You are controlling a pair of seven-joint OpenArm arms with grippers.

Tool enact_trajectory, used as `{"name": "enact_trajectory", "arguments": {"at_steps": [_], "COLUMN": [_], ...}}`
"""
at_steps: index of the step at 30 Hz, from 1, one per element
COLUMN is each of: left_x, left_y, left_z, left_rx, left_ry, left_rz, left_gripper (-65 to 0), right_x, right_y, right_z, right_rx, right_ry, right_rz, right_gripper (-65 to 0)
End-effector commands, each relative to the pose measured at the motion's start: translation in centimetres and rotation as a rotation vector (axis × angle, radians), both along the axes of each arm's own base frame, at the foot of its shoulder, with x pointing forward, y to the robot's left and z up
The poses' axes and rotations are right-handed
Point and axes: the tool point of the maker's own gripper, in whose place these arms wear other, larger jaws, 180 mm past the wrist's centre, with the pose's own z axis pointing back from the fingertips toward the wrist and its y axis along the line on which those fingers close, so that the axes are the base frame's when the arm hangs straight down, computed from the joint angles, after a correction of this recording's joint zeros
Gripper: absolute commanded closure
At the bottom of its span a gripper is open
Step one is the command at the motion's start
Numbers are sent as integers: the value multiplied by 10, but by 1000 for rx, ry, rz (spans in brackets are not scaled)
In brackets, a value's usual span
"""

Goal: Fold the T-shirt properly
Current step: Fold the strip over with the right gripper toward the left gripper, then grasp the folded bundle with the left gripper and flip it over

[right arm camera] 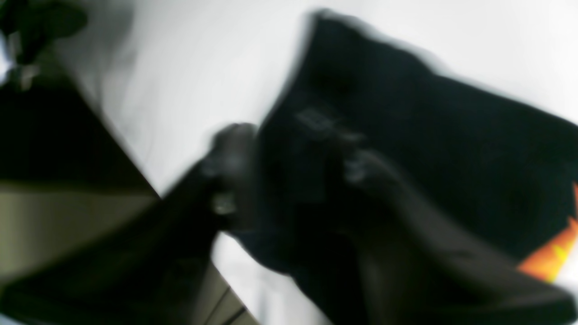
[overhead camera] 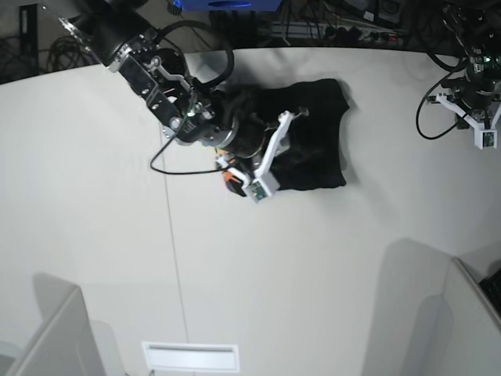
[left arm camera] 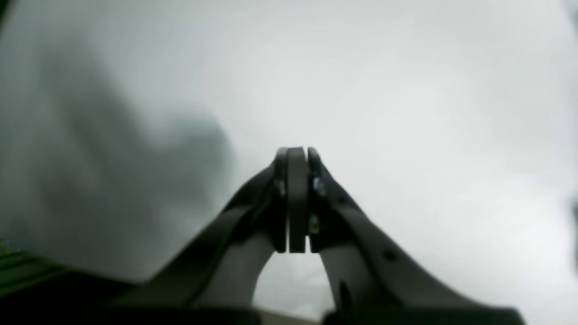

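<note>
1 T-shirt [overhead camera: 313, 137], 2 arms, 1 counter [overhead camera: 235, 274]. Shirt lies bunched on far mid counter, black w/ orange print bit at its edge. Right hand [right arm camera: 289, 149] is over shirt's near-left part, fingers part open; grip can't tell, blurred. Left hand [left arm camera: 296, 155] closed, empty, well apart.

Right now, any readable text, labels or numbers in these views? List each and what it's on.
None readable.
T-shirt: a pale mark near the right gripper, too blurred to read.
T-shirt print, orange-yellow patch: a graphic, no letters visible.
Left gripper and table: no markings visible.
</note>
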Motion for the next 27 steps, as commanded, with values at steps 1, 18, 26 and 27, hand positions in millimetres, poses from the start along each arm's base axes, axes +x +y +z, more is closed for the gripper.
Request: {"name": "enact_trajectory", "arguments": {"at_steps": [1, 18, 26, 27], "left_x": [9, 47, 60, 60], "left_y": [-10, -135, -186, -194], "left_z": [8, 43, 33, 32], "left_rx": [-33, -682, -832, -844], "left_ry": [-46, -310, -266, -259], "left_rz": [-39, -230, -212, -230], "left_gripper": [0, -344, -584, -584], "right_x": [11, 28, 17, 17], "right_y": [-10, -169, -172, -171], "right_z": [12, 6, 0, 0], "right_rx": [29, 6, -8, -8], "right_ry": [-34, -57, -55, -53], "right_rz": [-43, -461, -430, -428], "right_gripper": [0, 0, 0, 0]}}
